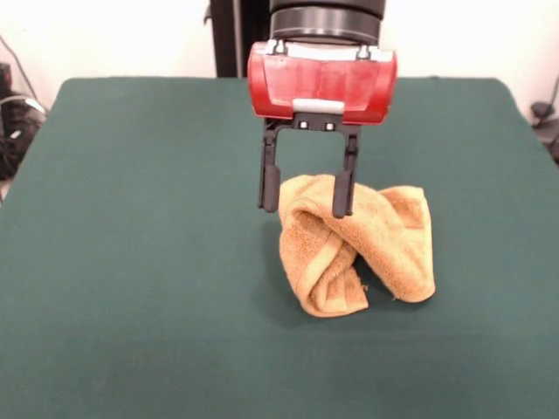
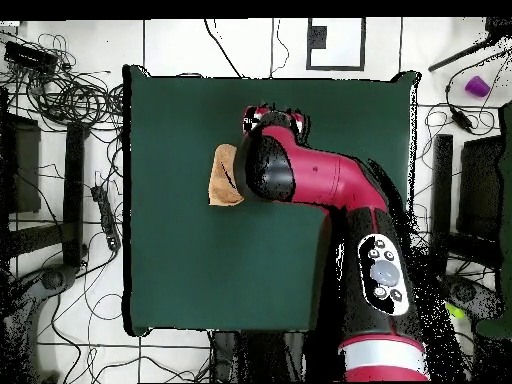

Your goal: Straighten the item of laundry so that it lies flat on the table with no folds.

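Note:
The golden yellow-orange towel [image 1: 358, 244] lies crumpled and twisted in a bunch near the middle of the dark green table [image 1: 131, 262]. My gripper [image 1: 306, 199] hangs open above the towel's far right part, its two black fingers spread, the left fingertip [image 1: 342, 202] in front of the cloth and the right one beside it. The gripper holds nothing. In the overhead view only the towel's left part [image 2: 222, 180] shows; the arm [image 2: 320, 185] covers the rest and hides part of the gripper.
Cables and equipment [image 2: 60, 90] lie on the floor around the table. The table's edges [image 2: 128, 200] are far from the towel on all sides.

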Controlling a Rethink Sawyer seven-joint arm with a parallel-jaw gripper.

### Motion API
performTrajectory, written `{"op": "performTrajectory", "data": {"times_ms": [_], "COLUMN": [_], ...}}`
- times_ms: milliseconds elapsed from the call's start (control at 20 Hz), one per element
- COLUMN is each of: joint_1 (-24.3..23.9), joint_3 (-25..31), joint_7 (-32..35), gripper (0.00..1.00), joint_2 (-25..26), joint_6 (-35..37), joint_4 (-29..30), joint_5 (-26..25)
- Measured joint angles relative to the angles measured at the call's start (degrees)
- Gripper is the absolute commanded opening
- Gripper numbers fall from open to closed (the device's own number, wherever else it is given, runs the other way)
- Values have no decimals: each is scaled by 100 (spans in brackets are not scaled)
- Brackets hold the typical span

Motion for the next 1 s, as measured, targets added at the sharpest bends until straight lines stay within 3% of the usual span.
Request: {"op": "performTrajectory", "data": {"times_ms": [450, 750, 1000], "joint_1": [167, 714, 851], "joint_3": [-53, -376, -428], "joint_7": [0, 0, 0], "gripper": [100, 100, 100], "joint_2": [32, 206, 383], "joint_6": [-59, -184, -215], "joint_4": [37, -91, -228], "joint_5": [-87, -2, 70]}}
